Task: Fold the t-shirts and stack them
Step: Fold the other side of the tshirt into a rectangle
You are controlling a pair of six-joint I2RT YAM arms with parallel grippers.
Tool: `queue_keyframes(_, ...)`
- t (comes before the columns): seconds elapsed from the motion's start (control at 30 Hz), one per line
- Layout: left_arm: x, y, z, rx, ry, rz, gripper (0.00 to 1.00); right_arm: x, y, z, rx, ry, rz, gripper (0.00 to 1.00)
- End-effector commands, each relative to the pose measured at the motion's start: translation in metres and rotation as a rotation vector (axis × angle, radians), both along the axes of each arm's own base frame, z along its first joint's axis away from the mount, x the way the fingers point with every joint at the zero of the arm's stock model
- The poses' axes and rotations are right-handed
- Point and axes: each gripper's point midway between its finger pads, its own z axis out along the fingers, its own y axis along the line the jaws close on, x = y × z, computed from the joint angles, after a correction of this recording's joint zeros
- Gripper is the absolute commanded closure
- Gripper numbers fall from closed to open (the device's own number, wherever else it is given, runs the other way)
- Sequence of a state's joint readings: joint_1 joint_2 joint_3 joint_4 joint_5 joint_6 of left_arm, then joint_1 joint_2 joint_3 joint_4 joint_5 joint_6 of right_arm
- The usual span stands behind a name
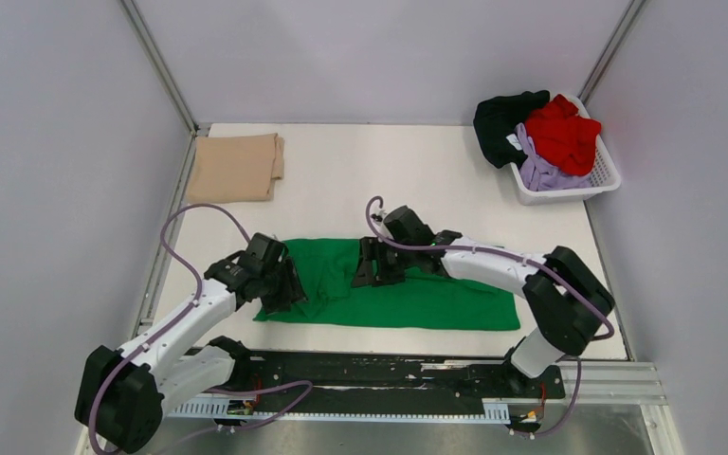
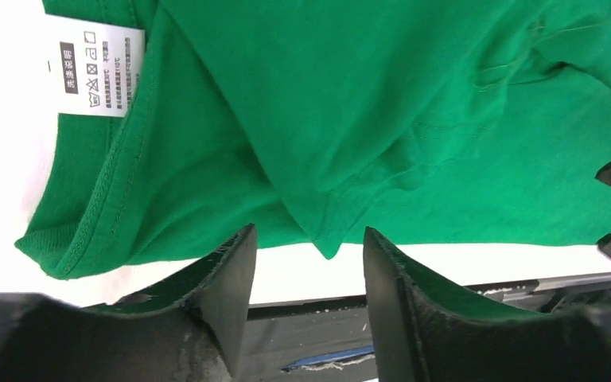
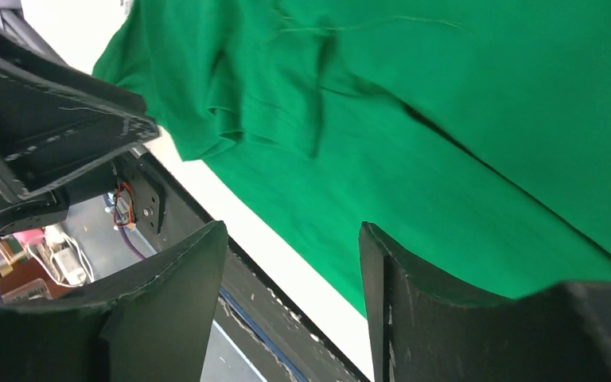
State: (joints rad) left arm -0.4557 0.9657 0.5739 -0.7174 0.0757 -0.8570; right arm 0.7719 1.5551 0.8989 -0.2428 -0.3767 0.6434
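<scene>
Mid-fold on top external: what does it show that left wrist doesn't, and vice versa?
Only top external: the folded tan shirt at the far left corner of the table, and the white basket at far right holding the black shirt, red shirt and lavender shirt. Only left wrist: a white care label beside the stitched hem, and the left gripper plainly open, nothing between its fingers. Both: the green shirt lying on the table.

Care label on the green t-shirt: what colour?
The care label on the green t-shirt is white with black print; clearest in left wrist view.
</scene>
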Motion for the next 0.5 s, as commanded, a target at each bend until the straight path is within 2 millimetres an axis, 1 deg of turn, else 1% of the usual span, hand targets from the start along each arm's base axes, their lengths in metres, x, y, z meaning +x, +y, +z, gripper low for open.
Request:
queue_keyframes(0.0, 0.002, -0.006, -0.006, -0.033, 0.013, 0.025, 0.43, 0.005, 0.043, 0.009, 0.062, -0.03, 0.058, 0.39)
queue_keyframes(0.1, 0.009, -0.013, -0.008, -0.064, -0.001, 0.026, 0.47, 0.005, 0.056, -0.003, 0.052, 0.005, 0.081, 0.42)
queue_keyframes(0.17, 0.011, -0.013, -0.013, -0.055, 0.009, 0.032, 0.49, 0.006, 0.064, -0.008, 0.044, 0.007, 0.095, 0.45)
queue_keyframes(0.2, 0.012, -0.012, -0.017, -0.045, 0.016, 0.036, 0.5, 0.007, 0.067, -0.014, 0.034, 0.016, 0.1, 0.45)
queue_keyframes(0.3, 0.017, -0.014, -0.021, -0.044, 0.014, 0.036, 0.54, 0.012, 0.072, -0.02, 0.025, 0.02, 0.101, 0.49)
queue_keyframes(0.47, 0.02, -0.014, -0.024, -0.037, 0.019, 0.041, 0.63, 0.013, 0.076, -0.032, 0.003, 0.048, 0.108, 0.52)
